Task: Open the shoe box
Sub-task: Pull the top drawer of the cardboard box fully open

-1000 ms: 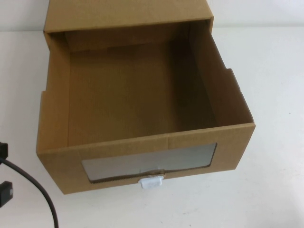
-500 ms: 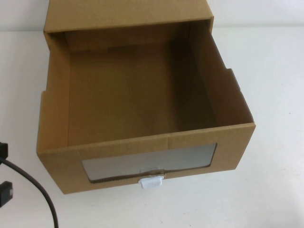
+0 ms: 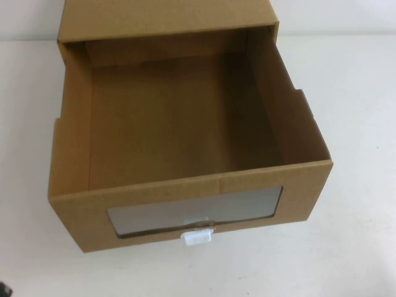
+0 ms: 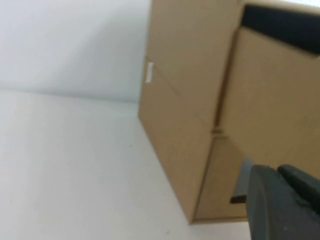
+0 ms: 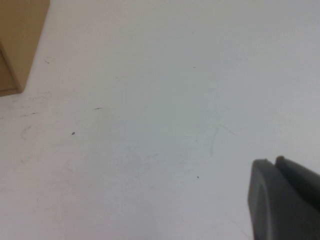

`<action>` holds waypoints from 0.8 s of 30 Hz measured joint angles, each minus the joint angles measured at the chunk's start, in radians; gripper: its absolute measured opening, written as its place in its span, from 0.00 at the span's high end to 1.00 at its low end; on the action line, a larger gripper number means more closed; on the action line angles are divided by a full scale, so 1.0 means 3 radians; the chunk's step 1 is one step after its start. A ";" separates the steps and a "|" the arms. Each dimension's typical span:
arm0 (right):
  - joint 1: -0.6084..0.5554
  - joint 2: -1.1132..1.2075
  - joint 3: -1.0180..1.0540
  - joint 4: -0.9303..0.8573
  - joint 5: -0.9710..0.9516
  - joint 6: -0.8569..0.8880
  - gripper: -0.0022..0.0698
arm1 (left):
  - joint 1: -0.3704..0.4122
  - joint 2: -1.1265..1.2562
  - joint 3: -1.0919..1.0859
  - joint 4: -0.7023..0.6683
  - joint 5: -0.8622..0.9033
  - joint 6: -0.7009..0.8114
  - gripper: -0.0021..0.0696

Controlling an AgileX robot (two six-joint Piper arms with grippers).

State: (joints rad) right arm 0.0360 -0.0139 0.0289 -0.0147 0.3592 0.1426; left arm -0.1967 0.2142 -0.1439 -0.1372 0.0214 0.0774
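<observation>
Currently: Shoe Box Drawer Extended

The shoe box (image 3: 154,192) sits at the centre of the table (image 3: 359,93). Its drawer (image 3: 68,154) projects from the sleeve (image 3: 167,18) toward the robot, with the window (image 3: 198,210) and white pull tab (image 3: 197,236) on its front. The left gripper (image 4: 279,172) is beside the box's left side; its state cannot be told. The right gripper (image 5: 275,162) is clenched over the table, apart from the box.

Prob. lab test bench: plain white table (image 3: 359,124), blank white wall (image 4: 65,40) behind.

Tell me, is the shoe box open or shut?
Open: the drawer is pulled out of its sleeve. Left gripper is beside it, right gripper over the table.
</observation>
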 joint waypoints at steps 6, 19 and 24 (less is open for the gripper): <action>0.0000 0.0000 0.0000 0.0000 0.0000 0.0000 1.00 | 0.0164 -0.0447 0.0558 0.0053 -0.0106 -0.0258 0.98; 0.0000 0.0000 0.0000 0.0000 0.0000 0.0000 1.00 | 0.0436 -0.0743 0.0563 0.0457 0.0859 -0.0240 0.98; 0.0000 0.0000 0.0000 0.0000 0.0000 0.0000 1.00 | 0.0522 -0.0743 0.0563 0.0457 0.1056 -0.0045 0.98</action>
State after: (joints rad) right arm 0.0360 -0.0139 0.0289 -0.0147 0.3592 0.1426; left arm -0.0402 -0.0087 0.0249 0.0000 0.3381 0.0638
